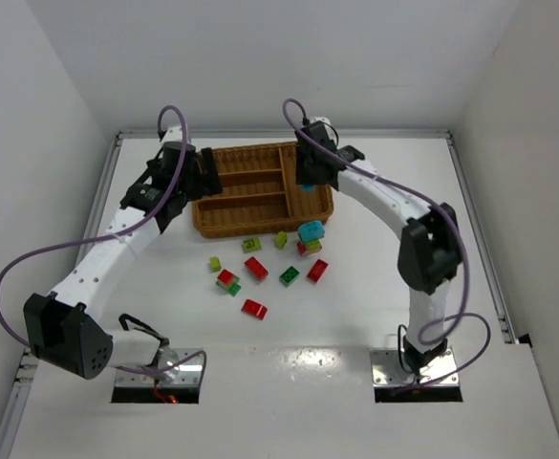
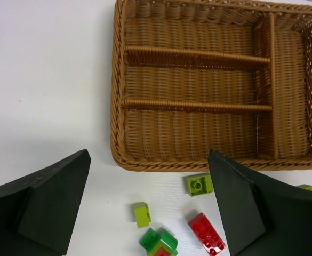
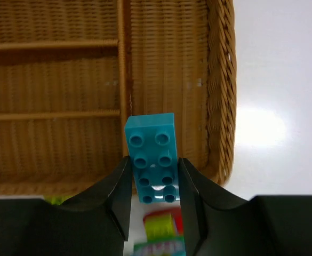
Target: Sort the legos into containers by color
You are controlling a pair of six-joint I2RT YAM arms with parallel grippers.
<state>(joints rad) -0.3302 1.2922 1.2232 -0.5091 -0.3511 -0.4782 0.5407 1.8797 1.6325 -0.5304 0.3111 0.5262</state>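
Note:
The brown wicker tray (image 1: 224, 218) stands at the table's back; its slots look empty in both wrist views. My right gripper (image 3: 154, 186) is shut on a long cyan brick (image 3: 152, 158) and holds it over the near end of the tray's cross slot (image 3: 166, 80); a cyan sliver (image 1: 306, 188) shows under it from above. My left gripper (image 2: 148, 208) is open and empty, above the table near the tray's left front corner (image 2: 125, 160). Loose bricks lie in front of the tray: red (image 1: 256, 268), green (image 1: 289, 275), yellow-green (image 1: 251, 245) and a cyan block (image 1: 311, 230).
Under the left gripper lie a yellow-green brick (image 2: 142, 214), a studded yellow-green brick (image 2: 199, 184), a red brick (image 2: 206, 233) and a green stack (image 2: 159, 242). Another red brick (image 1: 254, 308) lies nearest the arm bases. White walls enclose the table.

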